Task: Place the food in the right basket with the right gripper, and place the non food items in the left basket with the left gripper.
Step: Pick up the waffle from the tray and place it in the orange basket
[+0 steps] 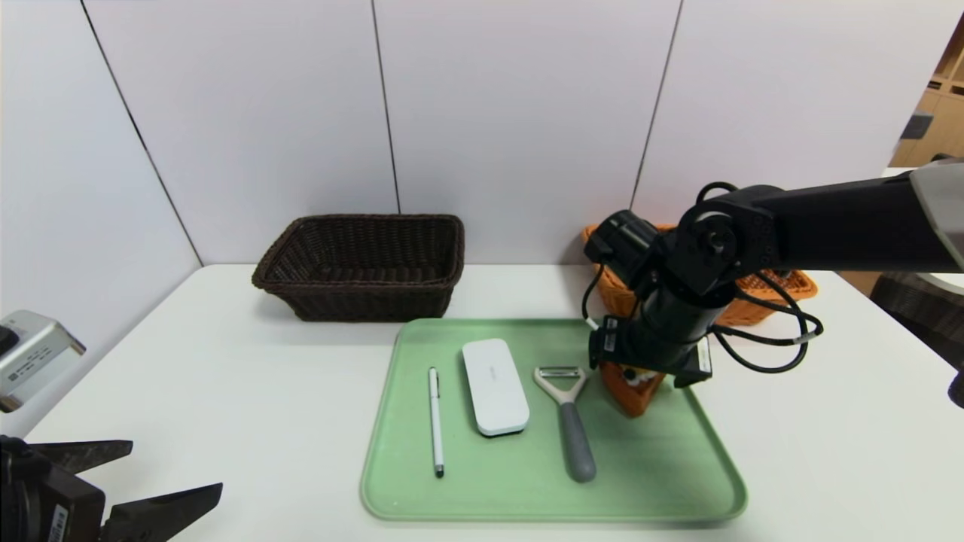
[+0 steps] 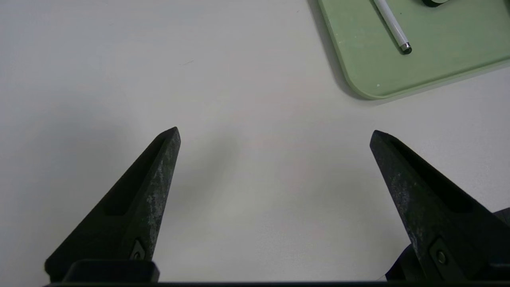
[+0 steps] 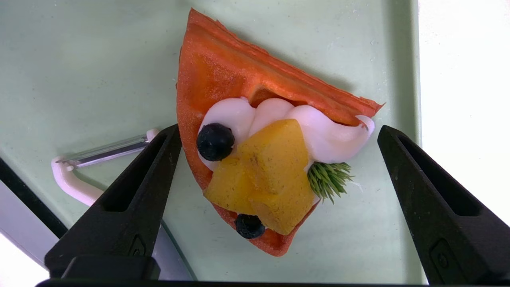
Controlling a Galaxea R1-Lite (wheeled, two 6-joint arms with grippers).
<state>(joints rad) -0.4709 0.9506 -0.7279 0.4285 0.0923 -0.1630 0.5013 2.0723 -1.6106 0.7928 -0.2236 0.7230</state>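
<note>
The food, an orange crepe wedge (image 3: 223,67) topped with cream, yellow fruit and dark berries, lies at the right end of the green tray (image 1: 422,489). My right gripper (image 3: 279,128) hangs open right over it, one finger on each side, gripping nothing. In the head view its wrist covers most of the crepe (image 1: 633,395). On the same tray lie a white pen (image 1: 435,421), a white case (image 1: 494,385) and a grey-handled peeler (image 1: 568,421). My left gripper (image 1: 176,467) is open over bare table at the near left. The dark left basket (image 1: 361,267) and the orange right basket (image 1: 776,290) stand at the back.
The peeler's head (image 3: 103,151) lies close beside one right finger. The left wrist view shows the tray's near corner (image 2: 438,59) with the pen's tip (image 2: 392,28). A wall runs right behind both baskets. Cables loop off the right wrist.
</note>
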